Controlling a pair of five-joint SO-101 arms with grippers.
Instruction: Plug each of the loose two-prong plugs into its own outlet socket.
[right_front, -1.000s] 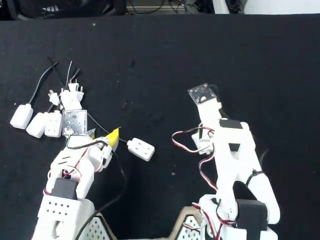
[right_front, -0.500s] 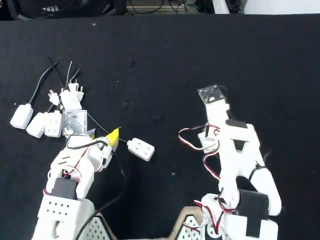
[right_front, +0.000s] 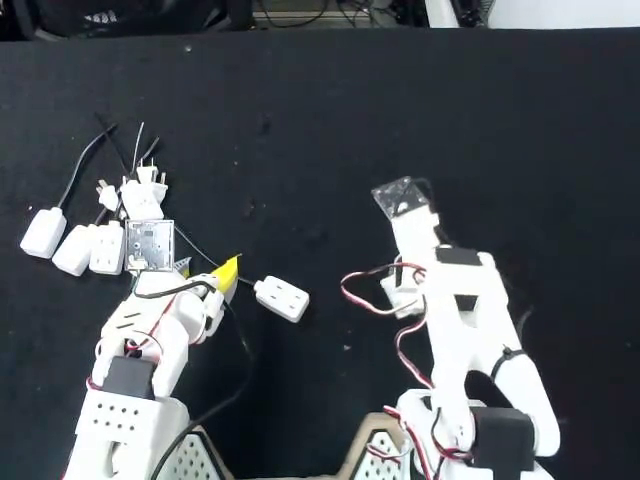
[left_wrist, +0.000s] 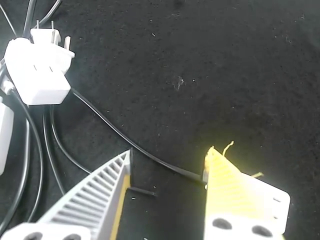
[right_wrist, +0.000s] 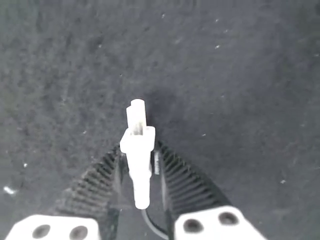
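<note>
My right claw (right_wrist: 139, 149) is clenched on a white two-prong plug (right_wrist: 139, 167), pinching its body from both sides. The prongs (right_wrist: 136, 114) stick out past the fingertips, above black table cloth (right_wrist: 240, 75). A thin black cord leaves the plug's back end between the jaws. In the high view my right arm (right_front: 460, 320) stands right of the table's middle, well apart from every socket. My left claw (left_wrist: 169, 152) is released, jaws spread, with the white finger (left_wrist: 95, 195) on one side and the yellow finger (left_wrist: 230, 185) on the other, gripping nothing. A black cable (left_wrist: 115, 132) lies on the cloth and crosses the gap between them, close to the yellow tip. Beyond the jaws sits a white socket block (left_wrist: 37, 75), slots up, with a second plug (left_wrist: 45, 36) just beside its far end, prongs pointing away. In the high view a row of three sockets (right_front: 72, 250) lies by the left arm. A lone socket (right_front: 281, 298) rests between the two arms.
</note>
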